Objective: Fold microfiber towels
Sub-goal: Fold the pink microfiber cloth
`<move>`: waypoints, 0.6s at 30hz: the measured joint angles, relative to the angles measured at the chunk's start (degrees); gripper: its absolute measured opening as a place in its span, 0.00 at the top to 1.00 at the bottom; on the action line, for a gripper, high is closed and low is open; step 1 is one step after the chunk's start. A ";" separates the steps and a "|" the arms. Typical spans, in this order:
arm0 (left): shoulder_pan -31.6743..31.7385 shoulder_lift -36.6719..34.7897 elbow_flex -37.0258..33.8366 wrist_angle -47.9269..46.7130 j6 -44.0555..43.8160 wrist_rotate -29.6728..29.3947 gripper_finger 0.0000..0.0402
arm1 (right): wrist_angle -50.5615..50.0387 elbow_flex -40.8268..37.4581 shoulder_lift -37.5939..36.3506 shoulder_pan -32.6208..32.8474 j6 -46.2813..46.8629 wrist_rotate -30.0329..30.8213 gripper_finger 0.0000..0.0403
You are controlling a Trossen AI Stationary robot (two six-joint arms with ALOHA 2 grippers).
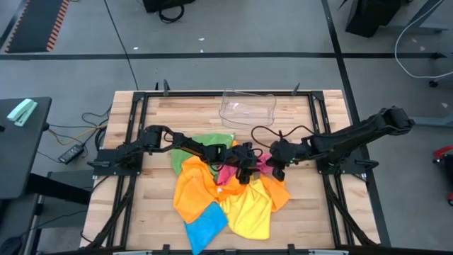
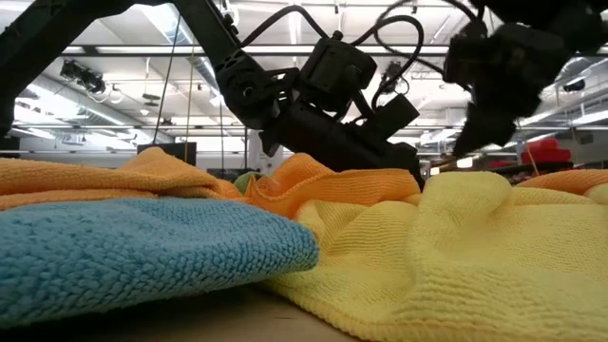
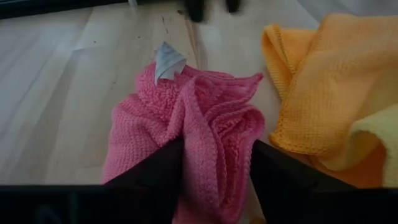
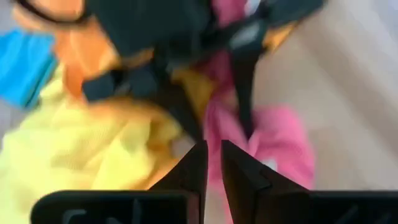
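Nearest the table's [image 1: 148, 212] front edge lay the blue towel [image 1: 205, 228] and yellow towel [image 1: 249, 212], with two orange towels [image 1: 195, 188] behind them. At mid-table the left gripper [image 3: 214, 168] had its fingers parted around a bunched fold of the pink towel [image 3: 186, 134], while the right gripper [image 4: 213, 163] hovered nearly shut over that cloth, holding nothing. The green towel [image 1: 205, 142] lay behind, the clear tray [image 1: 248, 108] at the back edge. Risk: the pink fold snags a finger and drags, or the close-set grippers collide.

Even overhead light; right wrist view motion-blurred
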 joint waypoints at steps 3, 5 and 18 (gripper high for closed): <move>0.00 0.00 0.00 0.00 0.00 0.02 0.51 | 3.69 -1.40 1.24 -0.02 -0.54 4.67 0.87; 0.00 0.00 0.00 0.03 0.02 0.01 0.51 | 6.11 -2.82 3.05 -0.02 -0.30 5.71 0.87; -0.07 0.00 -0.04 1.18 -2.40 0.04 0.49 | 11.82 -4.22 11.24 2.94 2.63 0.17 0.87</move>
